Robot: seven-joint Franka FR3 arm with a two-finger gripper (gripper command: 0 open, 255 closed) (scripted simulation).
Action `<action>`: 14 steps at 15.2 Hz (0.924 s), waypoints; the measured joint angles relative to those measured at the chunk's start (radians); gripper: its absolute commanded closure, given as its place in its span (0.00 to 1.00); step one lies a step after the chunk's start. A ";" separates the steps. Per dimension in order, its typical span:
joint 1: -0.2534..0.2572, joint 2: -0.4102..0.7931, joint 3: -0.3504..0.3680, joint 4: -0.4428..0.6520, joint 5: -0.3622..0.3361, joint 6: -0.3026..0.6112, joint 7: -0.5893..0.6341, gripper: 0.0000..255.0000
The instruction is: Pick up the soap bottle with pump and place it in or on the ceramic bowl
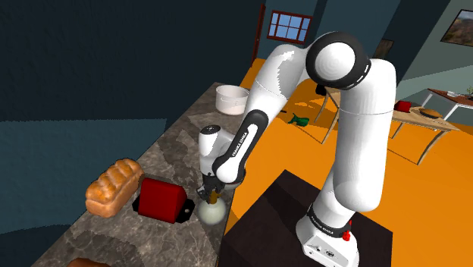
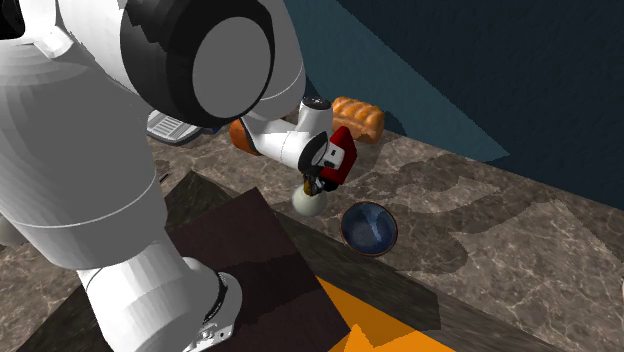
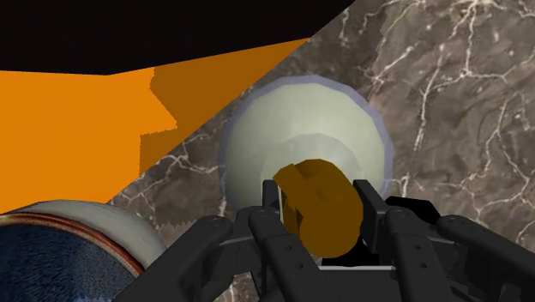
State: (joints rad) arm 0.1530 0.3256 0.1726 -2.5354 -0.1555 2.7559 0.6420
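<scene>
Soap bottle [image 3: 300, 137], pale and round with a brown pump, stands on the counter [image 3: 446, 103] by its edge, near the blue bowl [image 2: 368, 228]. My tool [image 3: 321, 202] is clamped on the pump, so I judge the grasp made. Next, a straight lift, then across over the bowl. Lettering on my forearm [image 1: 239, 144] reads FRANKA EMIKA.

Dim scene; the arm [image 1: 349, 129] throws soft shadows across the counter [image 2: 520, 250], lit perhaps from above.
</scene>
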 measured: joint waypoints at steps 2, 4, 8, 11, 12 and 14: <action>0.000 0.000 0.000 0.000 0.000 0.000 0.000 1.00; 0.000 0.000 0.000 0.000 0.000 0.000 0.000 1.00; -0.005 -0.019 0.008 -0.005 0.009 -0.015 -0.007 1.00; -0.018 -0.065 0.022 -0.015 0.031 -0.050 -0.026 1.00; -0.019 -0.078 0.026 -0.017 0.038 -0.061 -0.029 1.00; -0.023 -0.106 0.036 -0.018 0.053 -0.087 -0.038 1.00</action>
State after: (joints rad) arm 0.1299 0.2194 0.2084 -2.5532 -0.1024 2.6685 0.6042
